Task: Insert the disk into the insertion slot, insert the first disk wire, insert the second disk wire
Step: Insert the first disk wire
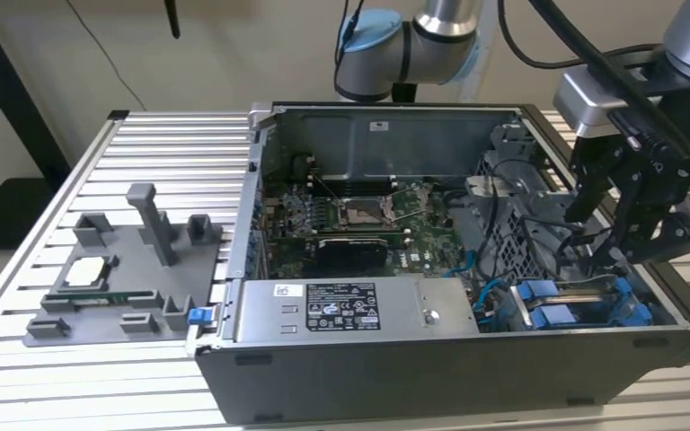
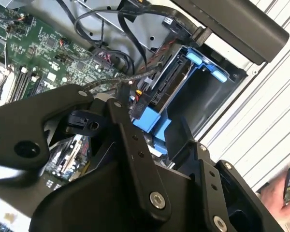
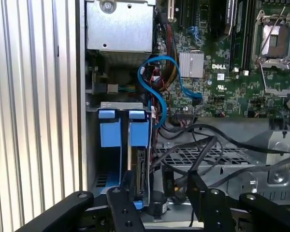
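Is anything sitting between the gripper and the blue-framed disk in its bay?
Nothing visible does. The blue-framed silver disk sits in the grey sheet-metal insertion slot directly beside the gripper. Loose black cables loop next to it over the perforated panel, not across the disk.

Slatted metal table [image 1: 69,386] carries open computer case [image 1: 441,377], grey parts fixture [image 1: 118,247] beside it.
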`<state>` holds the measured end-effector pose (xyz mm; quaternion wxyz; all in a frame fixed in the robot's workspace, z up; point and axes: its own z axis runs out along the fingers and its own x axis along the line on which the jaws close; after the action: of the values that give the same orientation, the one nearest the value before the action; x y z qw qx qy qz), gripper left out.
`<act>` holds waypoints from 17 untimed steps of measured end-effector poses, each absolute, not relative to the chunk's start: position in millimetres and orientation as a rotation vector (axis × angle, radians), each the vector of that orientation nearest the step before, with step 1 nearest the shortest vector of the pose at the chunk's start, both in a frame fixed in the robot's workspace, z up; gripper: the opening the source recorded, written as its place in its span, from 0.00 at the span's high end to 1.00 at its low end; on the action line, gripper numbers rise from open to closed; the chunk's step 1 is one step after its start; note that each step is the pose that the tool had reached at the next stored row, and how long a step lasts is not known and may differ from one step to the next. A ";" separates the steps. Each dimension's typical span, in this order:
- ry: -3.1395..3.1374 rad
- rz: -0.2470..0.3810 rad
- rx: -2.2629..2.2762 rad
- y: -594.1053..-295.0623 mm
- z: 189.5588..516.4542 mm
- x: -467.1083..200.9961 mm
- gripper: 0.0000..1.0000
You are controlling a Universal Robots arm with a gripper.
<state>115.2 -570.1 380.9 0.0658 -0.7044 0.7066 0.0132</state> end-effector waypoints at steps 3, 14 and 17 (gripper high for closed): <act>2.136 0.037 -2.121 -569.8 381.7 111.5 0.00; 2.132 0.041 -2.116 -570.5 386.9 113.3 0.00; 2.126 0.029 -2.111 -570.5 384.1 113.4 0.00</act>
<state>113.4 -570.5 384.1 0.0727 -0.7028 0.7076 0.0095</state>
